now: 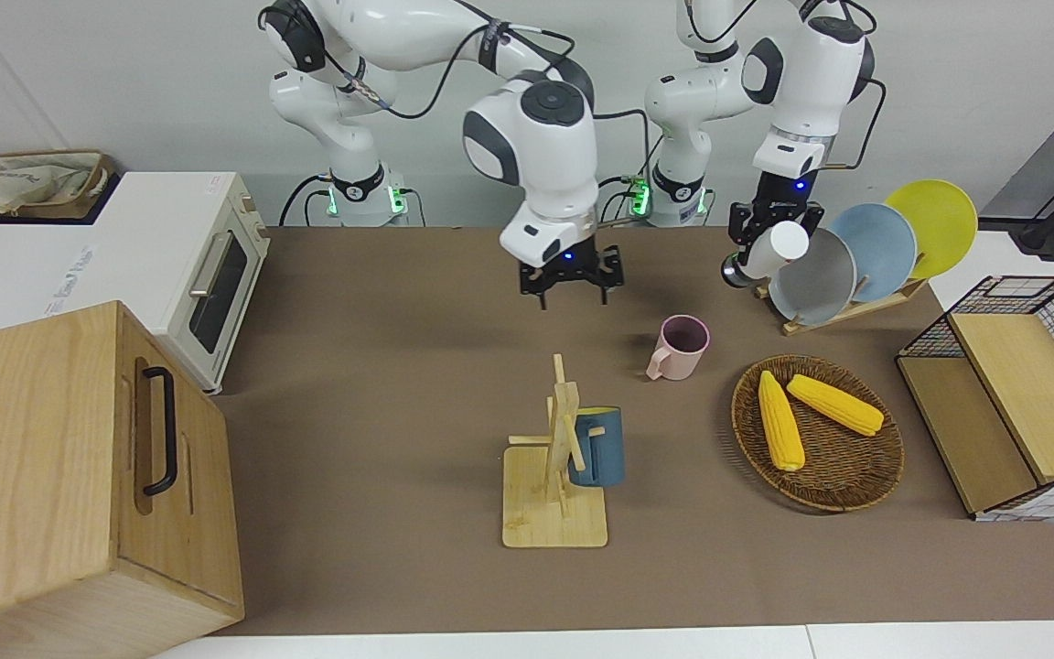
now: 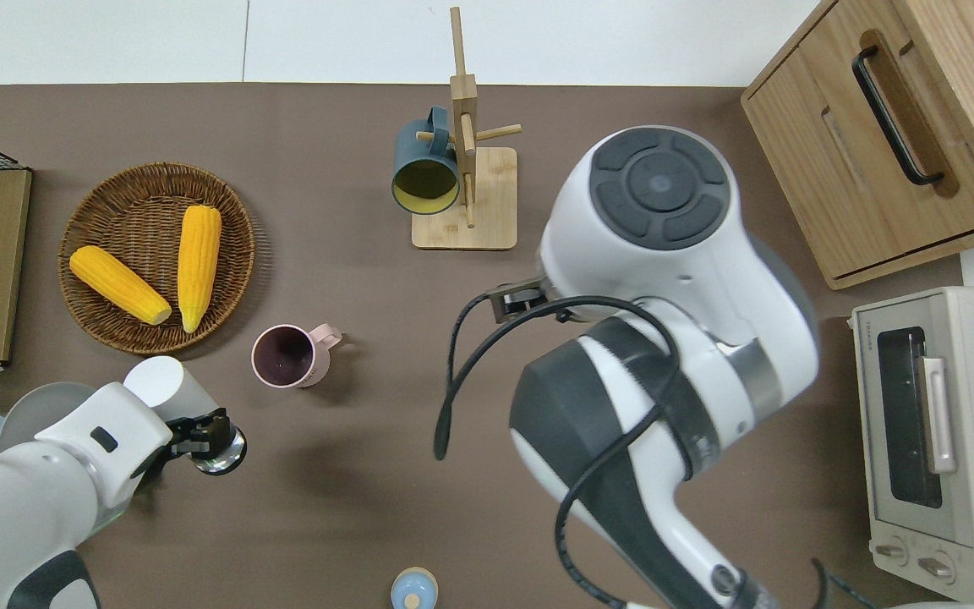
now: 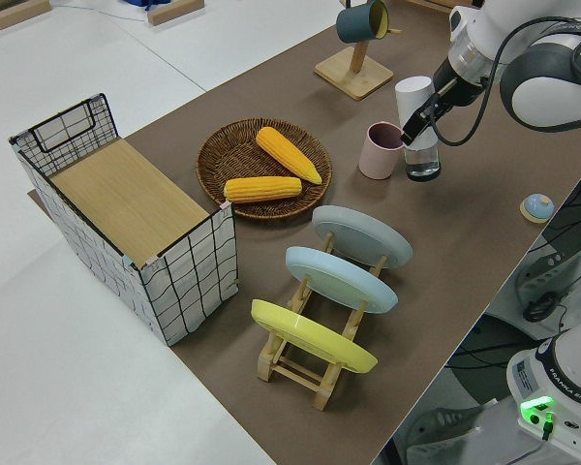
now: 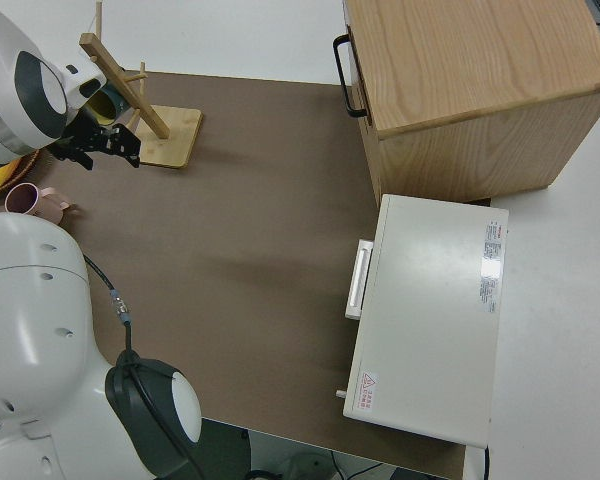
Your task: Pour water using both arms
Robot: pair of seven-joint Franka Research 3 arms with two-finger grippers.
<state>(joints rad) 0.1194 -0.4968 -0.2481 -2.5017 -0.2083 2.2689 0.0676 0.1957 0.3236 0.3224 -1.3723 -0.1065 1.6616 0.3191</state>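
My left gripper (image 1: 758, 252) is shut on a white bottle (image 1: 779, 247) with a clear base and holds it tilted in the air. In the overhead view the left gripper (image 2: 199, 431) and bottle (image 2: 157, 385) are over the table just beside the pink mug (image 2: 284, 355), on its robot side. The left side view shows the bottle (image 3: 414, 97) close beside the mug (image 3: 378, 150). The pink mug (image 1: 678, 346) stands upright on the brown mat. My right gripper (image 1: 573, 286) is open and empty, raised over bare mat near the mug tree; it also shows in the right side view (image 4: 95, 142).
A wooden mug tree (image 1: 556, 467) carries a blue mug (image 1: 598, 446). A wicker basket (image 1: 843, 490) holds two corn cobs. A plate rack (image 1: 856, 247), a wire shelf basket (image 1: 1012, 394), a toaster oven (image 1: 207, 265), a wooden cabinet (image 1: 79, 476) and a small blue knob (image 2: 413, 588) are around.
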